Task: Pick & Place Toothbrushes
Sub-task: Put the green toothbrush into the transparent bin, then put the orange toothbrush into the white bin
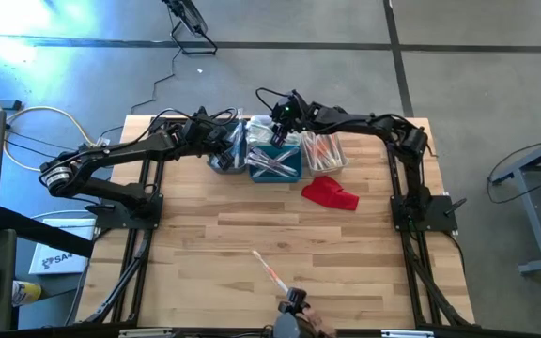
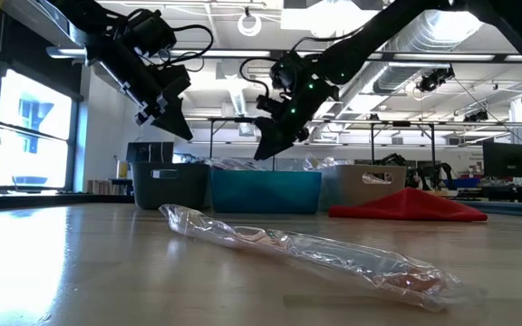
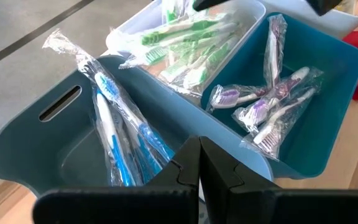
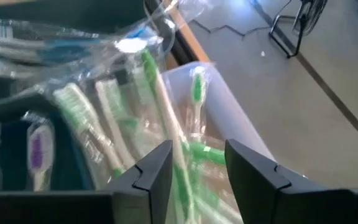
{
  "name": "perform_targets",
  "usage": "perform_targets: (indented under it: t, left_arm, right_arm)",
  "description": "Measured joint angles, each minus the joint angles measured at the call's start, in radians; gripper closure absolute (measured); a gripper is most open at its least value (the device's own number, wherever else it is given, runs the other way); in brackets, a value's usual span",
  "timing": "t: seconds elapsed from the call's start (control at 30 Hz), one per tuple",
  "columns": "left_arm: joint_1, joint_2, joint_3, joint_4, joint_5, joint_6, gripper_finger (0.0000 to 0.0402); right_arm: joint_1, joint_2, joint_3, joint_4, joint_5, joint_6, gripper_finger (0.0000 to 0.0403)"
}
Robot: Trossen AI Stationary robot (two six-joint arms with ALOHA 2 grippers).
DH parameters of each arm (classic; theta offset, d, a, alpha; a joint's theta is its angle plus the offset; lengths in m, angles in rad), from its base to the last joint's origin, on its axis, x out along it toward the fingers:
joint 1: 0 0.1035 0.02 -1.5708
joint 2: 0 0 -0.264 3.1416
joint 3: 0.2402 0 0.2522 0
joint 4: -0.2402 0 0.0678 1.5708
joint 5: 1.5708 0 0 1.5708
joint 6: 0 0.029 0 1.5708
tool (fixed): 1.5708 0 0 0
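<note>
The room is a large open workshop with exposed ceiling ducts, tall windows and desks with monitors beyond the wooden counter [image 1: 205, 235], which carries a row of small bins at its far edge and a red cloth [image 1: 331, 193] just in front of them. The step in hand looks like a drop-off: the right gripper [image 4: 197, 168] hangs over the white bin [image 3: 241, 15] that holds green toothbrushes [image 4: 166, 130], its fingers parted with nothing clamped between them, and a green-handled brush lies right below the gap, seemingly just let go. The left gripper [image 3: 199, 171] hovers over the grey-blue bin [image 3: 36, 143] of blue toothbrushes [image 3: 120, 137], fingers pressed fully together and empty. To the right of that bin sits the teal bin [image 3: 328, 68] with purple-and-white brushes [image 3: 272, 106]. One wrapped orange toothbrush [image 1: 270, 269] lies alone on the near part of the counter, well apart from the bins; the next move probably calls for lifting clear and reaching back for it, taking care with the slippery wrapper.
</note>
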Motion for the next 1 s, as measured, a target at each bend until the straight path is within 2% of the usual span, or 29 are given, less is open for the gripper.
perform_targets:
  t: [0.33,0.7,1.0]
  left_arm:
    - [0.000,0.000,0.000,-0.002,0.000,0.000,0.0402]
    - [0.000,0.000,0.000,-0.010,0.034,-0.041,0.0402]
    - [0.000,0.000,0.000,-0.091,0.061,-0.147,0.0402]
  right_arm:
    - [0.040,-0.097,0.000,-0.091,0.041,0.009,0.0264]
    - [0.158,-0.196,0.000,-0.088,0.041,0.023,0.0264]
    - [0.261,-0.217,0.000,-0.095,0.040,0.173,0.0264]
